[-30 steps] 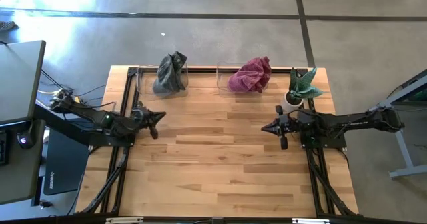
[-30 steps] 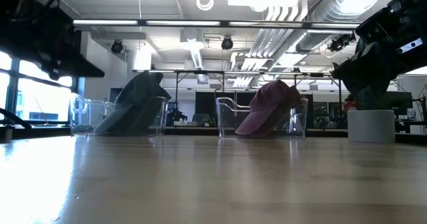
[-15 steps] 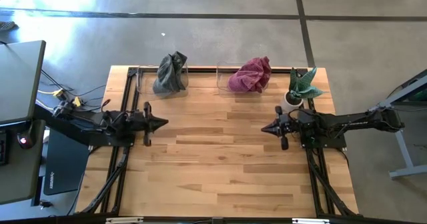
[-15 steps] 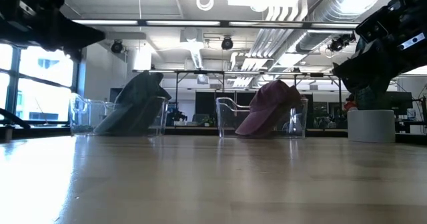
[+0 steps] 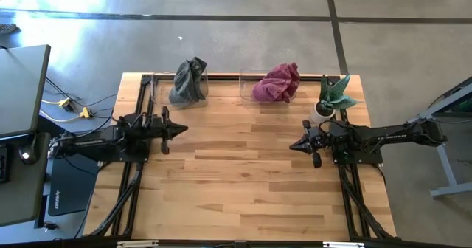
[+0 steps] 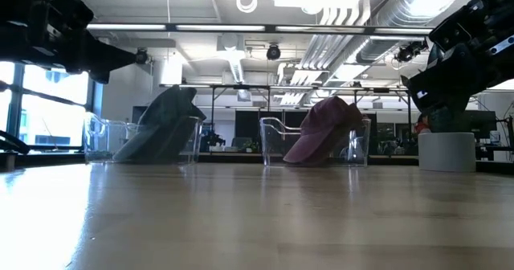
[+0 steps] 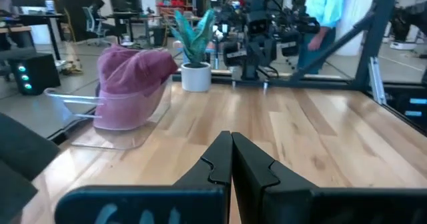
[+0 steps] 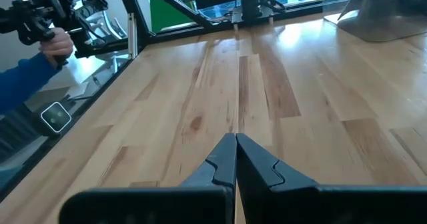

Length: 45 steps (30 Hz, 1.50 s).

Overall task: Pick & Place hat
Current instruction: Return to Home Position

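Note:
Two hats sit at the table's far edge. A grey hat [image 5: 189, 83] slumps in a clear bin [image 6: 104, 137] at the far left. A maroon hat [image 5: 278, 82] lies in a second clear bin [image 6: 277, 141], bulging over its rim. Both hats stand out in the low view, the grey hat [image 6: 165, 132] and the maroon hat [image 6: 325, 129]. My left gripper [image 5: 183, 129] is shut and empty near the table's left edge, pointing level toward the right edge. My right gripper [image 5: 292, 145] is shut and empty near the right edge, pointing left.
A potted plant in a white pot [image 5: 332, 99] stands at the far right corner, beside the maroon hat's bin. Bare wooden tabletop [image 5: 243, 174] lies between the two arms. A person's hand with a controller [image 8: 57, 47] shows beyond the table; another person [image 7: 327, 11] stands behind the right arm.
My left arm has swung round toward the far edge, and its wrist has rolled. Its gripper now points straight at the table's right edge instead of slanting toward the far right. It has stayed shut. The hats have not moved.

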Available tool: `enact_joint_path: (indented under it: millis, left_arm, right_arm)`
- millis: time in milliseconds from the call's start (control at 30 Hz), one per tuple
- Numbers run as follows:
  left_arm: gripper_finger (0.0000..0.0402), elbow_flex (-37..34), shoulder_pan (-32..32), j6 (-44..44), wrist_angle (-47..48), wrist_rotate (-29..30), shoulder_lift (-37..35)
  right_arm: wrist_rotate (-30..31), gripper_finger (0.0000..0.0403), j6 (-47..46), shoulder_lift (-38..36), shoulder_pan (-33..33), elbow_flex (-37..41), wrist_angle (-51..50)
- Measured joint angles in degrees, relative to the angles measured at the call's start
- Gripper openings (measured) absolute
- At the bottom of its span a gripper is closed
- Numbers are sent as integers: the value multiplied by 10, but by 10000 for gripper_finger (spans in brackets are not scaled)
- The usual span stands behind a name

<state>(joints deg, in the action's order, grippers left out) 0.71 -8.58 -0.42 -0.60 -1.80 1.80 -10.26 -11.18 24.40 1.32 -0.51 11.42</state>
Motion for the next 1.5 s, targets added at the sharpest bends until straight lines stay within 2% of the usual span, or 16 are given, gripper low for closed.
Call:
enact_joint_path:
  millis: [333,467,533,667,800,967,1167,1233,1333,1400,1500]
  left_arm:
    - [0,0,-4,20,0,10,61]
    - [1,0,-4,35,0,11,87]
    - [1,0,-4,36,0,12,95]
    - [1,0,-4,32,0,12,100]
    - [1,0,-4,30,0,12,100]
    - [1,0,-4,29,0,12,100]
    - [1,0,-4,10,0,12,100]
    - [1,0,-4,10,0,12,100]
    - [1,0,-4,10,0,12,100]
    - [1,0,-4,5,0,12,100]
    - [1,0,-4,-17,0,12,100]
  right_arm:
    - [9,0,8,0,0,0,-4]
    - [81,0,-11,-5,0,0,9]
    - [97,0,-14,-18,1,0,9]
    - [77,0,2,-65,0,0,-2]
    - [79,0,15,-131,10,0,-62]
    - [41,0,36,-216,25,0,-91]
    - [39,0,81,-234,24,0,-92]
    - [58,0,85,-233,24,0,-96]
    - [129,0,80,-233,25,0,-98]
    - [128,0,87,-236,25,-3,-112]
    - [130,0,87,-244,25,-30,-184]
